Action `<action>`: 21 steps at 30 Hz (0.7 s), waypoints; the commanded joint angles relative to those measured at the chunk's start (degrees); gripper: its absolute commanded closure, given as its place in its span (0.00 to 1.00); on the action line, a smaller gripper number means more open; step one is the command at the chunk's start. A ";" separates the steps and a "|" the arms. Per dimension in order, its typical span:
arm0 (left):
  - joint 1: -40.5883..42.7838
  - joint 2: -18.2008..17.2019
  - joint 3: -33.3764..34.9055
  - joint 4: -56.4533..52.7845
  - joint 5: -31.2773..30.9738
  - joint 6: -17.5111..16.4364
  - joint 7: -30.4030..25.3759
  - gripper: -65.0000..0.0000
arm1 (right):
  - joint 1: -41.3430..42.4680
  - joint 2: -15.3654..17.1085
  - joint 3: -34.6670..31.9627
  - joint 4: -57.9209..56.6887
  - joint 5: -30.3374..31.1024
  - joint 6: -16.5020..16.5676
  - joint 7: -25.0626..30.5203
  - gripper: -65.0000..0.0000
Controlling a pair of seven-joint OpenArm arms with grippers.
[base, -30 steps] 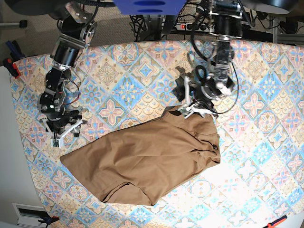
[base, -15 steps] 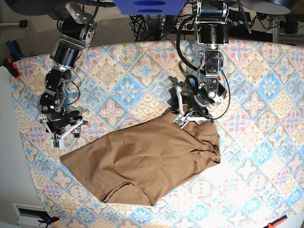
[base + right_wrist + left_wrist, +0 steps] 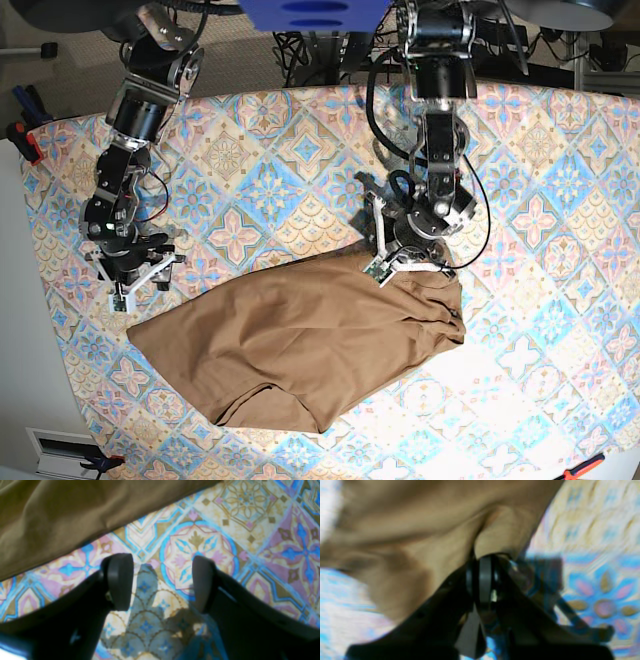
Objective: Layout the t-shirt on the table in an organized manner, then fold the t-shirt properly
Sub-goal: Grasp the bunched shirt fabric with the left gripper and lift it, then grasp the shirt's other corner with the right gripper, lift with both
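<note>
Lying crumpled across the middle of the tabletop [image 3: 560,170] is the tan-brown t-shirt [image 3: 300,335], spread out roughly but nowhere near flat, with a bunched, wrinkly bit at its right end in the base view and a curved notch along its near edge.

The left pincer [image 3: 385,268] sits right on the shirt's upper edge, toward that bunched end. In the left wrist view its pads are pressed together with a fold of the tan fabric [image 3: 492,537] pinched between them, so it's clamped on the shirt. That view is pretty blurry, so I can't say which part of the garment it's got, just that it's at the border where cloth meets the patterned tabletop cover [image 3: 595,555].

The right pincer [image 3: 135,283] is over at the other end, just off the shirt's corner, pointing down at the tabletop. From the right wrist camera its two fingers [image 3: 120,580] are spread wide apart with nothing between them except the blue, pink and cream tile pattern [image 3: 250,530]. The shirt's edge [image 3: 62,525] runs diagonally just beyond the fingertips, near but not touching them as far as I can tell. Shadows of the fingers fall on the cover below.
</note>
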 commanded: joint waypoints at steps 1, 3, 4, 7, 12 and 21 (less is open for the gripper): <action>-0.36 0.74 0.48 4.51 -0.55 0.45 -1.24 1.00 | 1.49 0.61 -0.04 0.94 0.36 0.19 1.33 0.46; 0.44 2.23 1.00 11.54 -0.55 0.45 1.22 1.00 | 1.49 0.61 -0.04 0.94 0.36 0.19 1.33 0.46; 0.44 2.58 1.71 14.88 -0.64 0.45 3.24 1.00 | 1.49 0.61 -0.04 0.94 0.36 0.19 1.33 0.46; 0.35 2.67 5.66 23.23 -0.72 0.45 8.52 1.00 | 1.49 0.61 -0.04 0.94 0.36 0.19 1.33 0.46; 0.79 2.58 8.83 28.42 -0.11 0.45 10.63 1.00 | 1.49 0.00 -0.04 0.94 0.53 0.19 1.41 0.46; 14.41 -7.53 -1.99 28.15 -3.27 0.45 10.54 1.00 | 1.40 -0.62 0.14 1.21 0.53 0.19 1.41 0.46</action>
